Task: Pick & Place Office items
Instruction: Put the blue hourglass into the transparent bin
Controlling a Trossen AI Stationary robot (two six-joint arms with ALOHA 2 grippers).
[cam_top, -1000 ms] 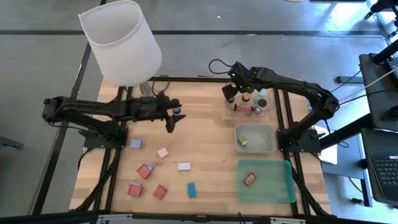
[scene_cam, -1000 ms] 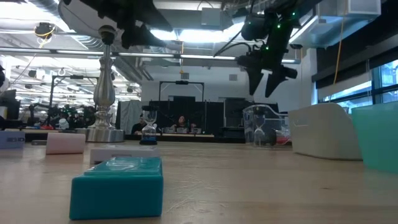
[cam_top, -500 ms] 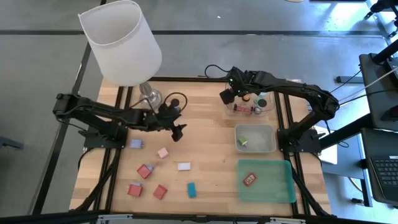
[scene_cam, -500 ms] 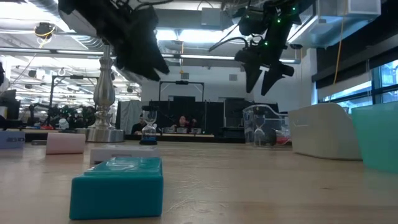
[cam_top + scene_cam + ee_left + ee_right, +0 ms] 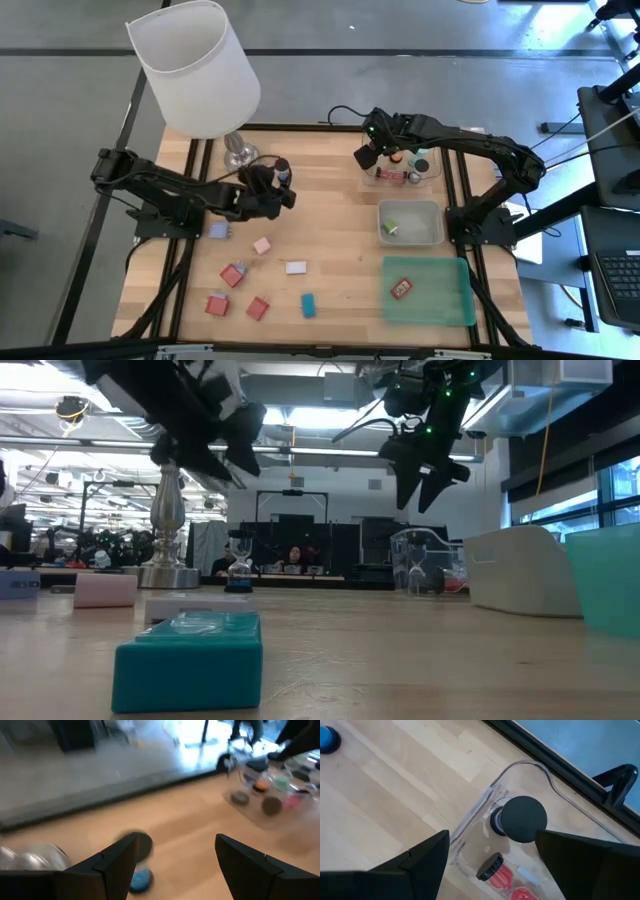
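Small blocks lie flat on the near left of the table: lavender (image 5: 218, 231), pink (image 5: 262, 245), white (image 5: 296, 267), teal (image 5: 308, 304) and three red ones (image 5: 233, 273). A small sand timer with black ends and blue sand (image 5: 138, 872) stands on the wood by the lamp base. My left gripper (image 5: 284, 192) hovers open just above and beside it, the timer close to one finger (image 5: 117, 862). My right gripper (image 5: 492, 865) hangs open over the left rim of the clear tray (image 5: 404, 170), which holds sand timers with black ends (image 5: 520, 819) and other small pieces.
A lamp with a big white shade (image 5: 195, 65) stands on a metal base (image 5: 237, 153) at the far left. A grey tray (image 5: 410, 222) holds a green piece. A green tray (image 5: 428, 292) at the near right holds a red block (image 5: 401, 288).
My left gripper has come down toward the table and turned at the wrist, now pointing more level beside the blue sand timer. Its arm has moved a little to the right.
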